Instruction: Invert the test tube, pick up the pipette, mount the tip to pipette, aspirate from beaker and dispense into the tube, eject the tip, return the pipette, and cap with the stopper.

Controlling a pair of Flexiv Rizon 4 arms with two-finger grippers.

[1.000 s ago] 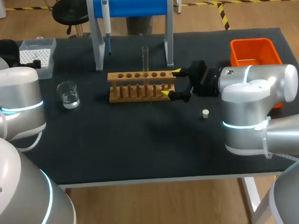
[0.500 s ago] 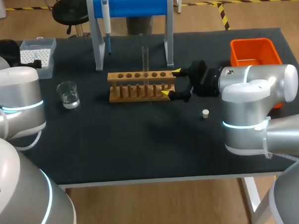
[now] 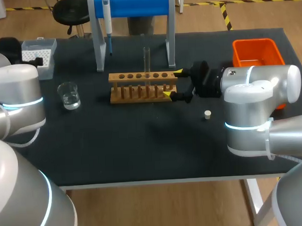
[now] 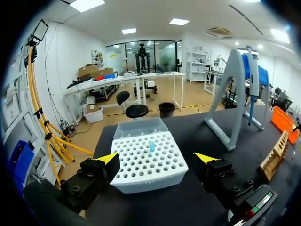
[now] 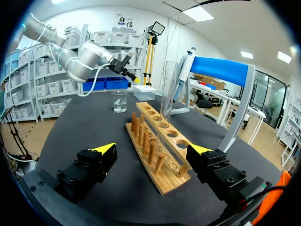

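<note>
A wooden rack stands mid-table with a clear test tube upright in its back row. My right gripper is open at the rack's right end, a finger on either side of it. In the right wrist view the rack runs away from between the fingers of that gripper, with the tube further along it. My left gripper is open just before the white tip box, which holds one blue tip. The pipette hangs on the blue stand. The beaker stands left of the rack, and the stopper lies to its right.
An orange bin stands at the back right. The pipette stand's legs rise just behind the rack. The tip box sits at the back left corner, and my left arm bulks over the left edge.
My left arm has shifted slightly toward the back of the table, by the tip box. The right arm, rack and tube have not moved.
</note>
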